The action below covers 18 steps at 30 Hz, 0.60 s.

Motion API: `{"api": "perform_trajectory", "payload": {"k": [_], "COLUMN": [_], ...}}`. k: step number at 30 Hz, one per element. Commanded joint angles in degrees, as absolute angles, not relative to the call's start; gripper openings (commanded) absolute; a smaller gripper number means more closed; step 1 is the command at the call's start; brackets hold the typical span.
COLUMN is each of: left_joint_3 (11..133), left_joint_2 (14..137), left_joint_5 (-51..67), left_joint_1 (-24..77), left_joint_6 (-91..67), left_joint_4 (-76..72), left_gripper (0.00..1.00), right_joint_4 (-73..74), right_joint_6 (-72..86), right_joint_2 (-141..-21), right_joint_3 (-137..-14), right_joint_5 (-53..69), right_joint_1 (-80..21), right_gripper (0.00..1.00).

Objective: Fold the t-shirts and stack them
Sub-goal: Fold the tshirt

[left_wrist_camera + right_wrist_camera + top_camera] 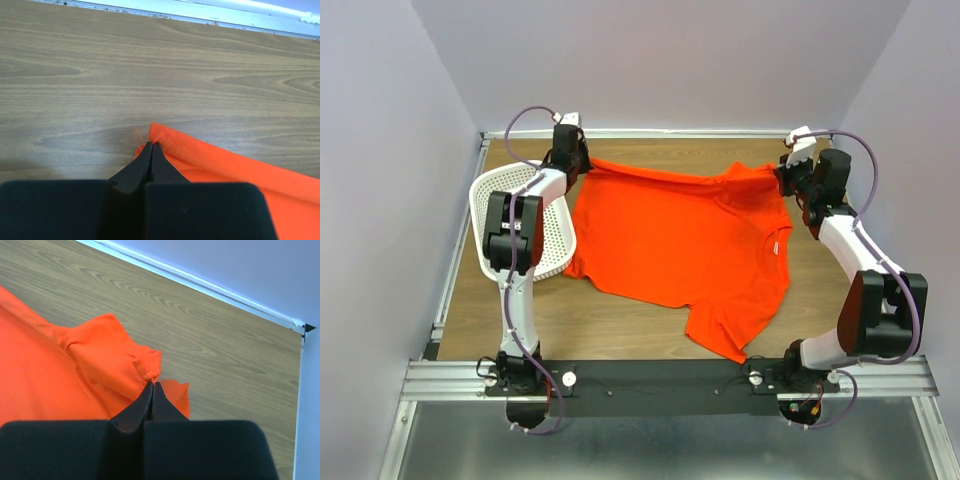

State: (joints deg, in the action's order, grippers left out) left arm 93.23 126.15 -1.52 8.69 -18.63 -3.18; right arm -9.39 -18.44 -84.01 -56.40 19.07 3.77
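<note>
Wood-grain, perhaps laminate, table point(620, 332) under t-shirt point(690, 240)

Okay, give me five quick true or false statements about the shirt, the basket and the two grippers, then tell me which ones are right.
1. The t-shirt is orange-red. True.
2. The left gripper is open and clear of the cloth. False: it is shut on a corner of the t-shirt's edge.
3. The right gripper is shut on a bunched bit of the t-shirt. True.
4. The t-shirt lies inside the basket. False: it lies on the table, to the right of the basket.
5. The t-shirt is folded into a neat square. False: it is spread open, with one sleeve pointing toward the near edge.
</note>
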Motion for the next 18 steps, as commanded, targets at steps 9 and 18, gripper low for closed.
{"api": "perform_trajectory", "payload": {"k": [9, 18], "left_joint_3": [89.5, 86.9], "left_joint_2": [120.2, 118.9], "left_joint_5": [1.9, 1.5], "left_joint_1": [7.4, 7.3], "left_joint_6": [-16.3, -15.7], "left_joint_4": [-8.4, -8.3], "left_gripper": [0.00, 0.00], "right_joint_4": [-10.5, -10.5], "right_joint_6": [-18.8, -18.7], "right_joint_2": [-80.7, -80.1], "right_joint_3": [-53.4, -52.0], "right_joint_5": [20.1, 20.7], "right_joint_1": [5.6, 6.1], "right_gripper": [0.00, 0.00]}}
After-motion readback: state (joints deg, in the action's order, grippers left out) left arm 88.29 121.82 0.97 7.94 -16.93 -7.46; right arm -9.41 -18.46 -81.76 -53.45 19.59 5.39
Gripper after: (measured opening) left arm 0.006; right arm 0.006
